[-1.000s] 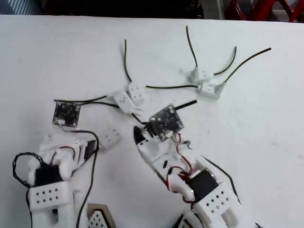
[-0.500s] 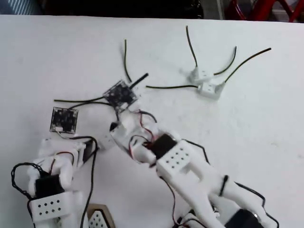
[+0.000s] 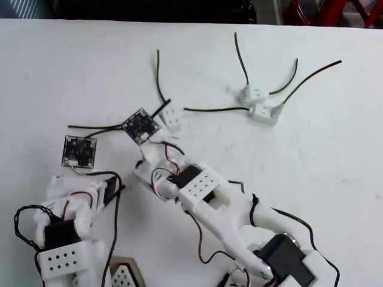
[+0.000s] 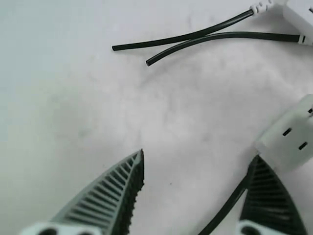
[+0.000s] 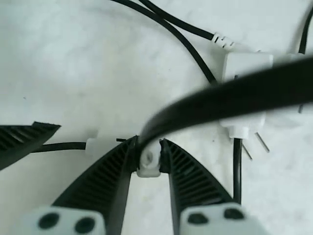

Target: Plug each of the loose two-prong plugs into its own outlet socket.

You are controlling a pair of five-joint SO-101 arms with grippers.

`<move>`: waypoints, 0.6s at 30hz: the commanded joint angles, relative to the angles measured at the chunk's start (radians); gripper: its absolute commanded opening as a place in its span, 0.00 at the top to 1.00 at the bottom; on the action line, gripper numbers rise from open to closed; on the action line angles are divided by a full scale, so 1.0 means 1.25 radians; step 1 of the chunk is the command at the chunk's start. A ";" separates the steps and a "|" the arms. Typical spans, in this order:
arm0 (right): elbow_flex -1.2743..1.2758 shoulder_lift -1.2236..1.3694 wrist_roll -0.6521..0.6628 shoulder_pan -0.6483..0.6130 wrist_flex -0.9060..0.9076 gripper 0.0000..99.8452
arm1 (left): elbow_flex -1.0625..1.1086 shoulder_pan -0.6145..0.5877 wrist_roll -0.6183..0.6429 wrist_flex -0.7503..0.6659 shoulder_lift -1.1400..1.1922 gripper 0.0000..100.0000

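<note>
Swinging leftward, your right arm (image 3: 203,190) is now crowding the centre, so a mating is probably nearing. Your left gripper (image 4: 198,156) is gaping wide, a socket (image 4: 288,139) just beside one tip. Your right gripper (image 5: 148,146) is pinching a small white piece (image 5: 148,166). Overhead you're counting three white connectors: one centre connector (image 3: 170,118), two right connectors (image 3: 251,94) (image 3: 264,113)
</note>
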 commanded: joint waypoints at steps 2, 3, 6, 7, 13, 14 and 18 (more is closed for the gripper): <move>-0.042 0.026 0.012 0.010 -0.030 0.98 | -0.001 -0.006 0.000 0.000 -0.014 0.67; -0.042 0.033 0.012 0.010 -0.030 0.98 | -0.001 -0.006 0.000 0.000 -0.014 0.67; -0.042 0.036 0.012 0.010 -0.030 0.98 | 0.000 -0.006 0.000 0.000 -0.014 0.67; -0.041 0.035 0.012 0.010 -0.028 0.98 | 0.000 -0.006 0.000 0.000 -0.014 0.67; -0.038 0.035 0.012 0.030 -0.006 0.98 | 0.000 -0.008 0.000 0.000 -0.014 0.67; -0.038 0.035 0.012 0.031 -0.001 0.98 | 0.000 -0.008 0.000 0.000 -0.014 0.67; -0.036 0.035 0.012 0.034 0.003 0.98 | 0.000 -0.008 0.000 0.000 -0.014 0.67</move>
